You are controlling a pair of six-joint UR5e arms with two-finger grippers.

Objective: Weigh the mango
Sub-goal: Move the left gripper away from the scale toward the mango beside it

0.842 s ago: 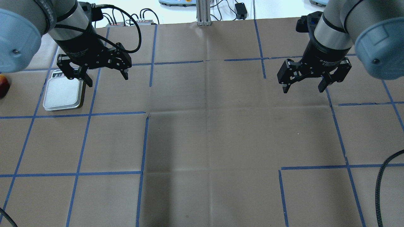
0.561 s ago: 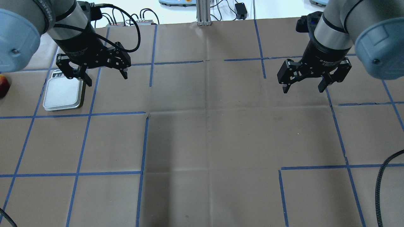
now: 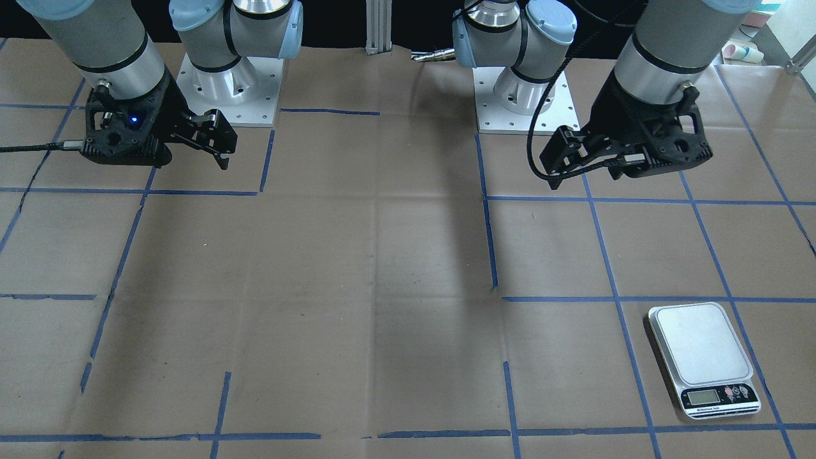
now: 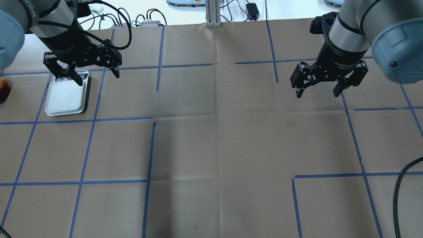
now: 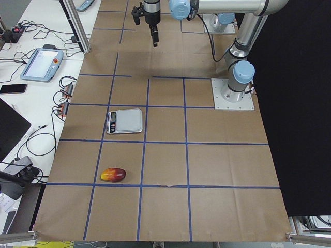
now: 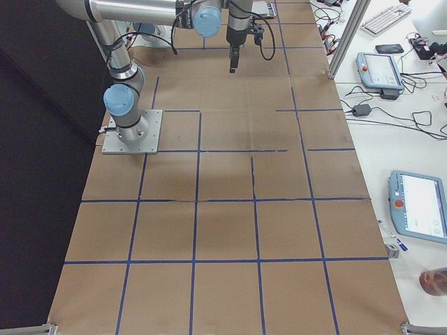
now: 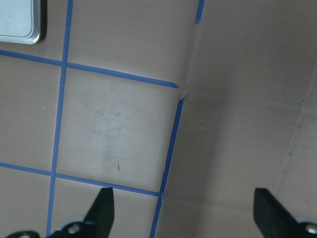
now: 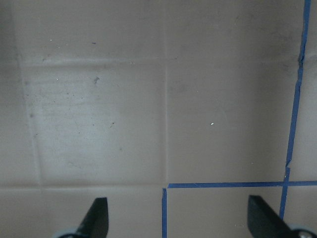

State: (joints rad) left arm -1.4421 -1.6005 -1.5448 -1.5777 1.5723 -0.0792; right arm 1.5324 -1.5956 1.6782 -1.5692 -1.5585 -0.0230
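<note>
Overhead exterior: compared with 0.6 s ago, the left gripper (image 4: 97, 78) has shifted toward the table's left end. It now hangs high above the table, to the right of the scale (image 4: 66, 99), fingers apart and holding nothing. The right gripper (image 4: 316, 95) has not moved; its fingers are also apart and empty. The mango (image 4: 2, 90) is cut off by the view's left edge and lies on the table (image 4: 211, 148) beyond the scale. Judgement: the left arm is approaching the mango, and the pick is not yet begun.

Exterior front-facing: both arms are raised above the table with the wrists angled downward. The scale platform is bare. The mango is out of frame.

Exterior left: the mango lies on its side close to a tape line (image 5: 72, 184), in the grid square next to the scale's and well apart from the scale. Nothing touches it.

Left wrist-mounted: the fingertips (image 7: 101, 208) stand wide apart at the lower edge with only table and tape between them. A corner of the scale shows at upper left.

Right wrist-mounted: the fingertips (image 8: 96, 215) stand wide apart over bare table
</note>
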